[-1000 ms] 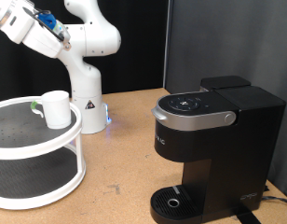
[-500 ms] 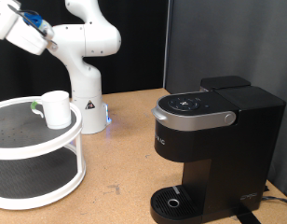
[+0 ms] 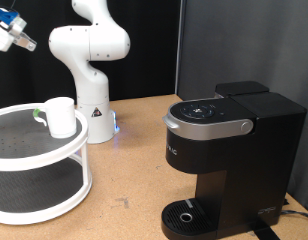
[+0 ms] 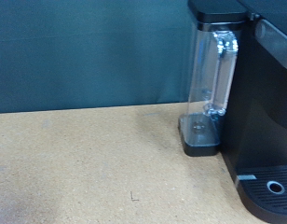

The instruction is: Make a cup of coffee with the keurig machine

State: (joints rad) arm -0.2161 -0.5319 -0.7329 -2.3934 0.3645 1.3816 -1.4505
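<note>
Currently we are seeing gripper (image 3: 6, 28) hanging high above cup (image 3: 60, 116), claw state unclear; cup sitting on white stand (image 3: 54, 190), well apart from keurig machine (image 3: 229, 160); drip tray (image 3: 186, 216) bare, brewing not started.

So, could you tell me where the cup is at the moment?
The cup stands on the top tier of the white round shelf at the exterior view's left, beside the robot's base.

cup (image 3: 60, 116) on stand (image 3: 34, 175), keurig machine (image 3: 232, 160) right
</note>
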